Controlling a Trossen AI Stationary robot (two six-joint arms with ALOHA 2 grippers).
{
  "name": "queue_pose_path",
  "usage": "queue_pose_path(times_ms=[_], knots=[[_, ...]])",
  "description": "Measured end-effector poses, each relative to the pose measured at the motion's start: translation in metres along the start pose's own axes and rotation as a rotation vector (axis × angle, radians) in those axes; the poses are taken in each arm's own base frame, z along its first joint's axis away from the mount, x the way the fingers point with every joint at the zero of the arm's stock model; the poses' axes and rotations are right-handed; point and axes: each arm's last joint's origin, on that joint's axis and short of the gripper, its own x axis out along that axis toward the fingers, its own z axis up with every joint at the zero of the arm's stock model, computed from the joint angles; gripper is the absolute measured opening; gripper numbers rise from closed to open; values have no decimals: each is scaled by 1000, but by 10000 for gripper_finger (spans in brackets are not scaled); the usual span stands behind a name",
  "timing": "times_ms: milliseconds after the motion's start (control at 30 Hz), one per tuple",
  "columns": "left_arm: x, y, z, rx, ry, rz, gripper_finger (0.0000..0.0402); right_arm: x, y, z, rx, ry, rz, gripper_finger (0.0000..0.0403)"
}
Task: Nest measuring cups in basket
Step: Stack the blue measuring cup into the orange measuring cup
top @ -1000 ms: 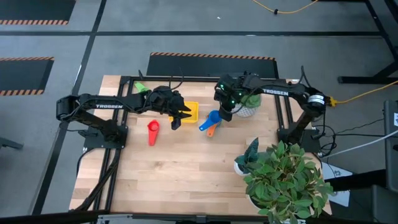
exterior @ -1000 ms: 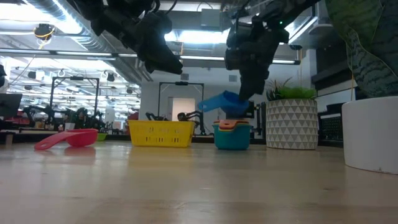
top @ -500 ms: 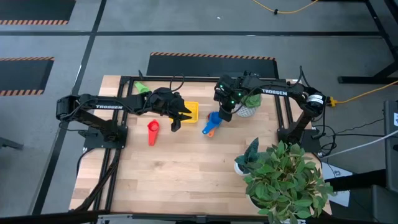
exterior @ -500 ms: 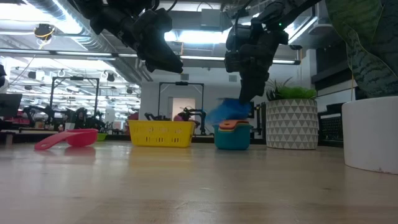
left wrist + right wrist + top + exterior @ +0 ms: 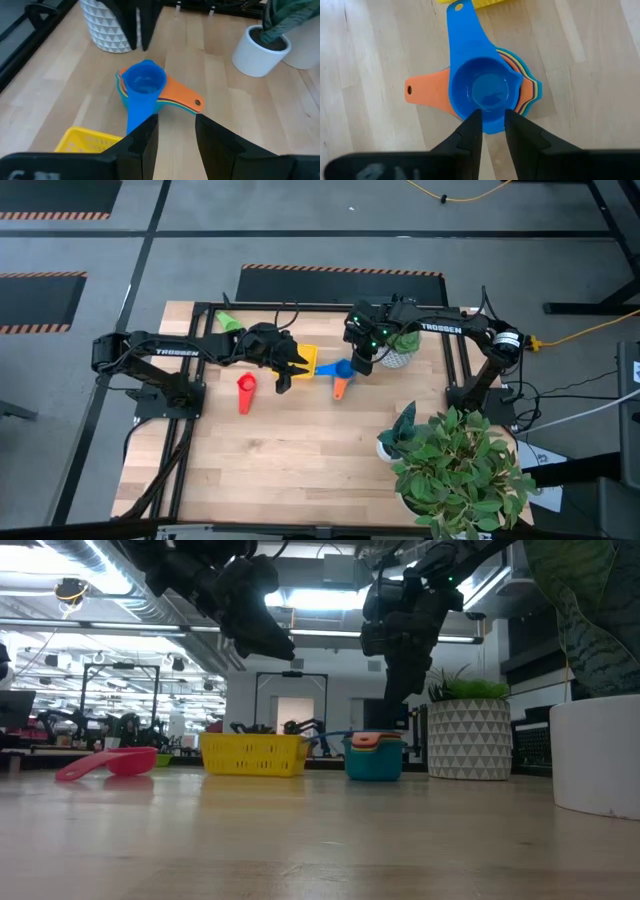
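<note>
Overhead, table-level and two wrist cameras share the blue cup (image 5: 482, 90).

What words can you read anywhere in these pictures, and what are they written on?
"TROSSEN" - white letters on the left arm, seen from above.
"TROSSEN" - white letters on the right arm, seen from above.
No readable words or numbers show on the measuring cups, the basket or the white patterned pot. Anything in the room behind the table is too small to read.

I see a wooden table (image 5: 300, 460) under me. A white patterned pot (image 5: 468, 740) holding a green plant stands at its far right side. A big leafy plant (image 5: 460, 470) in a white pot (image 5: 388, 448) fills the near right corner.
</note>
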Motion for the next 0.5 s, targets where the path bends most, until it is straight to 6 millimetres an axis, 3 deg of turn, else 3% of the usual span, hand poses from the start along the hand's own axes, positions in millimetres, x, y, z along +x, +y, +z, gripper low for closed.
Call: queue_pose_path(times_ms=[267,500], knots=[[13,-10,-6,19,30,-12,123,2,6,1,-18,-2,6,87],[28,-15,-2,57,-62,64,123,9,30,0,-83,20,34,87]])
